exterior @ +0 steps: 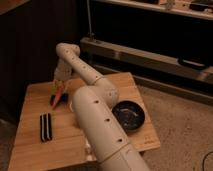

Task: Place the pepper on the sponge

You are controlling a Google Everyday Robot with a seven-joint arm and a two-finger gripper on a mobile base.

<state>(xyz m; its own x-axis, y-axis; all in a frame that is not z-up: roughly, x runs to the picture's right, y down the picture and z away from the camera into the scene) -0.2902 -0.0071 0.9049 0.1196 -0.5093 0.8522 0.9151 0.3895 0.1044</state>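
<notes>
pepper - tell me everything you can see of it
The pepper is small, slender, orange-red and tapered. It slants, thick end up and right, tip down and left, over the left rear of the wooden table. Its upper end meets the gripper, which hangs right above it at the tip of the white arm. It is gripped.

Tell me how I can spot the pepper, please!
Find the wooden table and follow the white robot arm to its far end, over the table's back part. There the gripper holds the pepper, slanting down toward the wood. It is the only thin orange thing; the striped block in front is black and white, and the bowl is black.
</notes>
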